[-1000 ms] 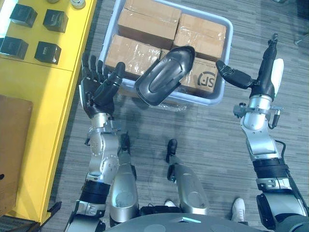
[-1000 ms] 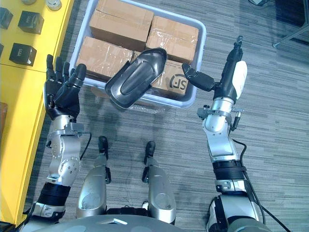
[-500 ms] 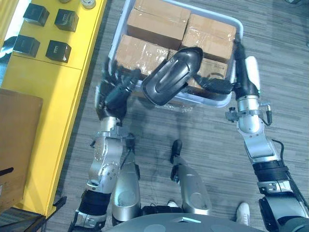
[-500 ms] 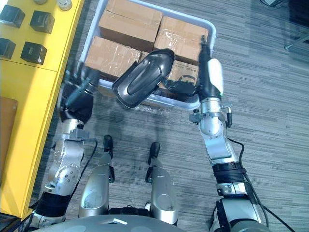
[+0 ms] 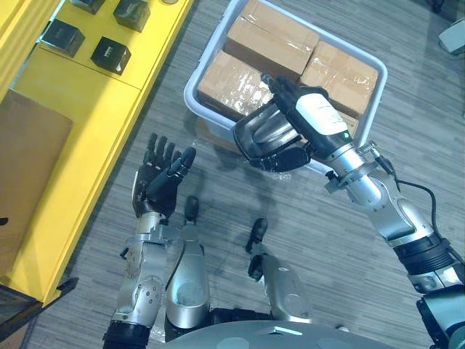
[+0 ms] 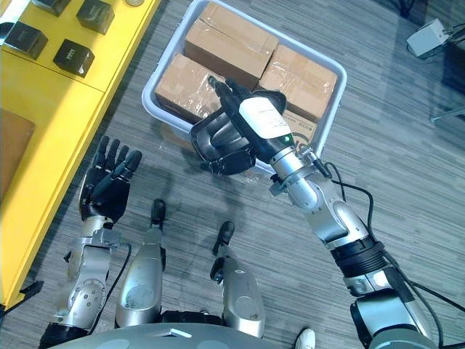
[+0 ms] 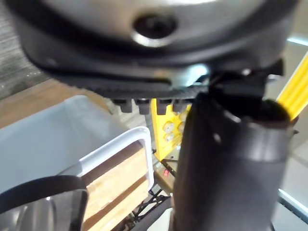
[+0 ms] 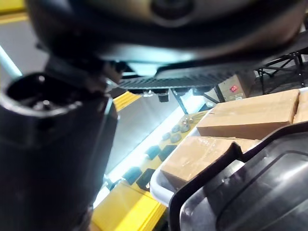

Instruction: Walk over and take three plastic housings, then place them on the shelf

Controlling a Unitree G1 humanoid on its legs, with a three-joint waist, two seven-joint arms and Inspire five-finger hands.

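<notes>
At centre frame, on the tray's near rim: glossy black, oval, dished plastic housing (image 5: 267,135), tilted, leaning on the brown cardboard boxes (image 5: 272,43) packed into the pale grey rectangular plastic tray (image 5: 195,102).
Right hand (image 5: 309,113): reaching in from the lower right and laid over the housing, with fingers (image 5: 283,91) stretched across its far edge and thumb over its near edge. Open, not pinching it yet; housing not yet lifted clear of the tray.
Left hand (image 5: 158,185): lower left of centre, above the grey striped floor, well apart from the tray. Fingers straight and spread, holding nothing.
Yellow shelf (image 5: 73,123): along the left side of the frame, bearing small black cube-shaped boxes (image 5: 110,51) at upper left and a flat brown board (image 5: 29,167) lower down.
Progress: early, by the look of it. First housing not yet gripped, none judged delivered to the shelf.
Left to do: grip and raise this housing off the boxes, carry it left to the yellow shelf and set it down on a bare patch, then fetch and place two more.
</notes>
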